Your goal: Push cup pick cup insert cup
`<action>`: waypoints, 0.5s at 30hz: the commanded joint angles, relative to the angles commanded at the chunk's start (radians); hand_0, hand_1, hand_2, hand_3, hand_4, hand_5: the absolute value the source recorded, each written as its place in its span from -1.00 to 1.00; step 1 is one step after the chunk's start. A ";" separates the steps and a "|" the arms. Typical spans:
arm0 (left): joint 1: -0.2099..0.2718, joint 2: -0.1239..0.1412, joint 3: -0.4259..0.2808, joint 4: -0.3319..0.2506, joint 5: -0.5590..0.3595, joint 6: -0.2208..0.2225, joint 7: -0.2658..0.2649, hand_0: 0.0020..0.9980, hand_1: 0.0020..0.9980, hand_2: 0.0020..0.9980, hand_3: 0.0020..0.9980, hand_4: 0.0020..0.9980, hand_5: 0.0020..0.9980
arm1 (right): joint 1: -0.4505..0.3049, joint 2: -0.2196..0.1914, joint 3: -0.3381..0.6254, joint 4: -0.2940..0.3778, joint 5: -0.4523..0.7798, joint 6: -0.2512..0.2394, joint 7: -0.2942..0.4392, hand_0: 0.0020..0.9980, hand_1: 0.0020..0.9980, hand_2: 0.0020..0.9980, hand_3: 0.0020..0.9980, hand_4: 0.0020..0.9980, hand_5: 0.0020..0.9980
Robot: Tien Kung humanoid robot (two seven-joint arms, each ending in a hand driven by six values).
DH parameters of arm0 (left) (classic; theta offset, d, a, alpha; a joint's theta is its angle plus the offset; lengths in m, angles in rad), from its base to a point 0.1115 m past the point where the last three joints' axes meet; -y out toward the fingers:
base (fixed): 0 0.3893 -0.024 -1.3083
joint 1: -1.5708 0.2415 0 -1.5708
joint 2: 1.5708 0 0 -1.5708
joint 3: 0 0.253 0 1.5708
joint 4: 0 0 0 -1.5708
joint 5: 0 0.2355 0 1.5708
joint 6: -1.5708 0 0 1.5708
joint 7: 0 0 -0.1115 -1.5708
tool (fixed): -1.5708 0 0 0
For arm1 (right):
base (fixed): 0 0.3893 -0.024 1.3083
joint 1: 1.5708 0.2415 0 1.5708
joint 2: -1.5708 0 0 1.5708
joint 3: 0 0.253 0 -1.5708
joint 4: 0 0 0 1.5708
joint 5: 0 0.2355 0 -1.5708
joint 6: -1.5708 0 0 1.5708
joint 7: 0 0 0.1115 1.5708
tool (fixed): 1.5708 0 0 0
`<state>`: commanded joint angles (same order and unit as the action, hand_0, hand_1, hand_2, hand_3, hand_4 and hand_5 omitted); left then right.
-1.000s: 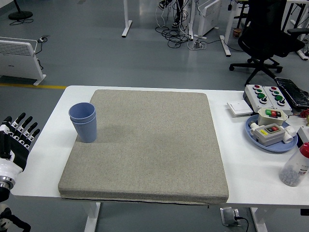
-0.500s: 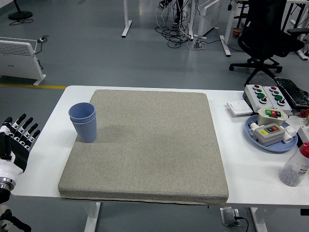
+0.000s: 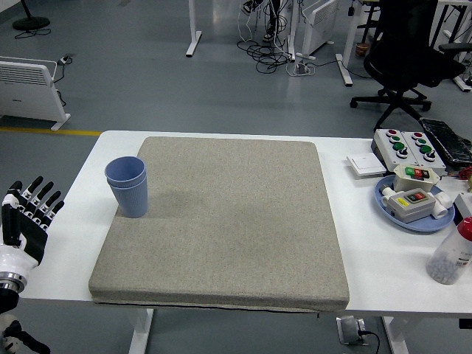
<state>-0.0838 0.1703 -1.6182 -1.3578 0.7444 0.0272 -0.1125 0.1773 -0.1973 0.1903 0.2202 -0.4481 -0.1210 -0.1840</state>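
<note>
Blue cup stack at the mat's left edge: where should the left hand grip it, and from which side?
Judging from its pose, grip the blue cups around the ribbed side wall at mid-height, coming from the left. They stand upright at the grey mat's left edge, nearest the open left hand, with bare white table between. A wrap grip suits the tapered round wall.

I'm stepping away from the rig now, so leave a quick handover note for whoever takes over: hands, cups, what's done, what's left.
Left hand: at the table's left edge, fingers spread, holding nothing, clear of the cups.
Right hand: not in view.
Blue cups: upright at the left edge of the grey mat; two rims show, so one cup looks already nested in the other.
Done: insertion appears complete, judging by the stack.
Left: confirm the stack is seated; otherwise nothing obvious remains.
Right side of the table holds button boxes on a blue plate, untouched.
</note>
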 joint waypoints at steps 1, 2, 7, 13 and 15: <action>0.001 0.000 0.000 0.001 0.000 0.001 0.000 0.75 0.79 0.84 0.83 0.22 1.00 | -0.001 0.000 0.001 0.000 -0.002 0.000 -0.001 0.46 0.33 0.41 0.19 -0.68 -0.22; 0.002 0.000 -0.002 0.001 0.001 0.004 0.001 0.75 0.79 0.84 0.83 0.22 1.00 | -0.003 0.000 0.003 0.000 -0.004 0.000 -0.001 0.46 0.33 0.41 0.19 -0.68 -0.22; 0.005 0.002 -0.010 0.001 0.006 0.006 0.001 0.75 0.79 0.84 0.83 0.22 1.00 | -0.007 0.001 0.006 0.000 -0.009 0.000 -0.003 0.46 0.33 0.41 0.19 -0.68 -0.22; 0.009 0.004 -0.013 0.002 0.007 0.006 0.002 0.75 0.79 0.84 0.83 0.22 1.00 | -0.010 0.001 0.005 0.000 -0.008 0.001 -0.002 0.46 0.33 0.41 0.19 -0.68 -0.22; 0.008 0.004 -0.014 0.003 0.009 0.006 0.002 0.75 0.79 0.84 0.84 0.23 1.00 | -0.009 0.001 0.004 0.000 -0.007 0.001 -0.003 0.46 0.33 0.41 0.19 -0.68 -0.22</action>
<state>-0.0753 0.1738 -1.6319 -1.3552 0.7531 0.0333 -0.1101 0.1685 -0.1964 0.1947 0.2205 -0.4547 -0.1197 -0.1866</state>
